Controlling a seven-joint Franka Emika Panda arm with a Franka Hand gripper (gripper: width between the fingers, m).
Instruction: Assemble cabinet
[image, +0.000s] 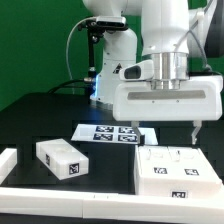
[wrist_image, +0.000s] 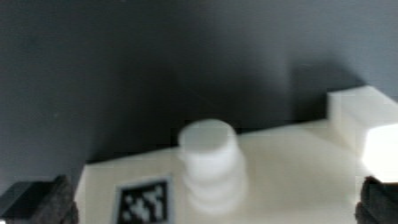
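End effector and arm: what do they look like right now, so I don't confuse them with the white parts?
The arm is glossy white with rounded links and a grey wrist collar. The end effector has a wide white boxy body and two thin light grey fingers. A thin cable loops beside its base, which glows blue.

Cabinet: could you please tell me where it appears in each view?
Exterior view: cabinet low at the exterior view's right, beneath the open gripper.
Wrist view: cabinet between the fingertips, peg upright.
Shared landmark: a black-and-white tag on its top.
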